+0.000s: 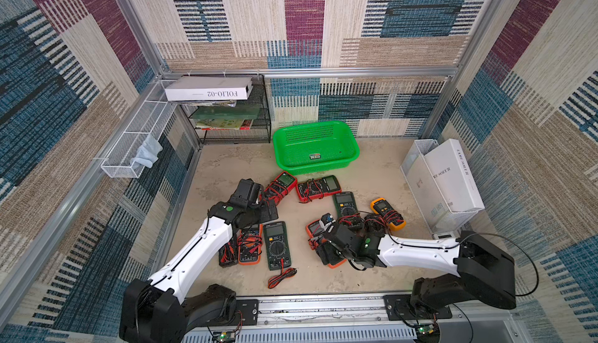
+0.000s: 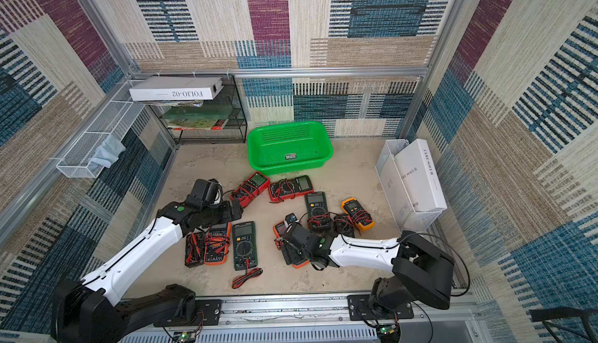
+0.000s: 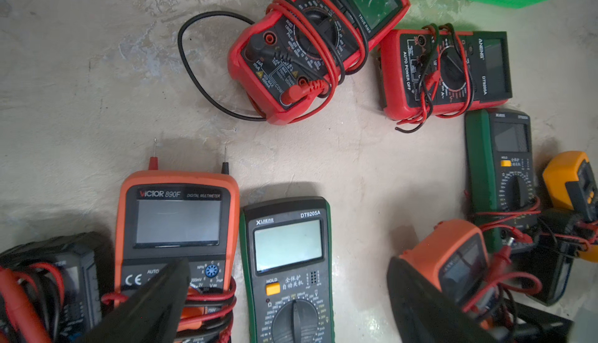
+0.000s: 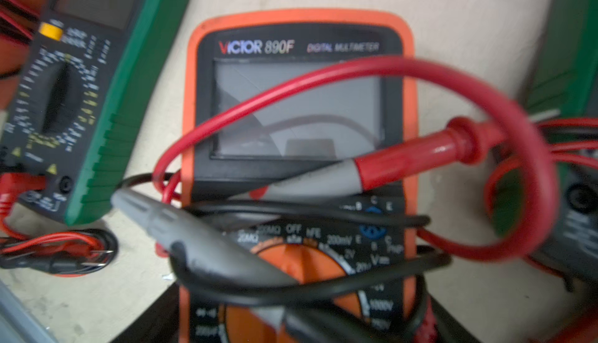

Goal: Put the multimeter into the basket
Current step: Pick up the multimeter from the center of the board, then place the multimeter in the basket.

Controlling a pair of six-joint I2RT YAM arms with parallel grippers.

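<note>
Left gripper (image 3: 288, 263) spread wide — right gripper (image 4: 301, 322) seemingly clamped on the orange multimeter (image 4: 307, 105), though the view blurs.

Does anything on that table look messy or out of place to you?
Yes. The red and black leads of one green multimeter trail loose across the table, while most other meters have theirs wound around them. Also, a pale cloth droops out of the white wire tray on the wall.
</note>
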